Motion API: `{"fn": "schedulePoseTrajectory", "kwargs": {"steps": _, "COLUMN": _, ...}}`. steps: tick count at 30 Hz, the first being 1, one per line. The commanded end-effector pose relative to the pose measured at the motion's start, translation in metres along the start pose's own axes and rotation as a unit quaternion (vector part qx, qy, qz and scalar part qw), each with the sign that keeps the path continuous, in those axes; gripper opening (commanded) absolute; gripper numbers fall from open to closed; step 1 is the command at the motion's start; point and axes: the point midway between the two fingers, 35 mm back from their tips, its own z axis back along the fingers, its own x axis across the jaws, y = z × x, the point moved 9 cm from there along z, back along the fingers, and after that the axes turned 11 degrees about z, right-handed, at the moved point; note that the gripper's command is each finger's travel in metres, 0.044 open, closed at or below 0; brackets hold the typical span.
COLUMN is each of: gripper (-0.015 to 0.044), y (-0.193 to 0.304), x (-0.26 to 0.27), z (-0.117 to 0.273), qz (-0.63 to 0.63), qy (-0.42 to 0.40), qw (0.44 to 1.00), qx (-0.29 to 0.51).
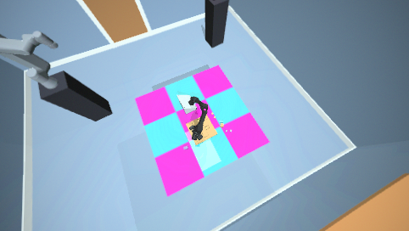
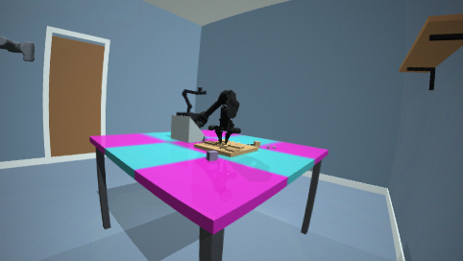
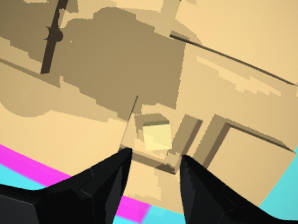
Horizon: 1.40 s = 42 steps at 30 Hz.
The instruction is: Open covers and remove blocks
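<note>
The tan puzzle board point(image 1: 210, 134) point(image 2: 248, 150) point(image 3: 60, 135) lies on the table. In the wrist view a small pale yellow block point(image 3: 157, 137) sits in an uncovered square well, turned slightly against the well's sides. My gripper point(image 3: 156, 158) point(image 2: 224, 143) is partly open, pointing down over the board, with its fingertips apart at the near edge of that well. Nothing shows between the fingers. A raised square cover point(image 3: 252, 157) lies right of the well, and a larger flat panel point(image 3: 245, 30) lies at the top right. A dark slot point(image 3: 48, 57) with a small knob is at upper left. The arm hides part of the board in the top view.
A greyish purple cube point(image 1: 186, 148) point(image 2: 211, 155) stands on the table off the board. A tan block point(image 1: 221, 124) point(image 2: 257, 144) is by the opposite side, with small pale pieces point(image 1: 231, 131) point(image 2: 274, 147) farther out. A pale wedge-shaped stand point(image 1: 185, 103) point(image 2: 181, 129) is behind the board.
</note>
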Motion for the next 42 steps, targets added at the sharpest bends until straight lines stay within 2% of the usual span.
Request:
{"fn": "schedulePoseTrajectory", "kwargs": {"steps": 1, "gripper": 0.0144, "y": 0.000, "x": 0.000, "z": -0.001, "qz": 0.031, "qy": 0.002, "qw": 1.000, "qx": -0.001}}
{"fn": "schedulePoseTrajectory", "kwargs": {"steps": 13, "gripper": 0.0144, "y": -0.001, "x": 0.000, "z": -0.002, "qz": 0.116, "qy": 0.002, "qw": 0.993, "qx": -0.001}}
{"fn": "schedulePoseTrajectory", "kwargs": {"steps": 42, "gripper": 0.0144, "y": 0.000, "x": -0.001, "z": -0.018, "qz": 0.117, "qy": 0.002, "qw": 0.993, "qx": -0.001}}
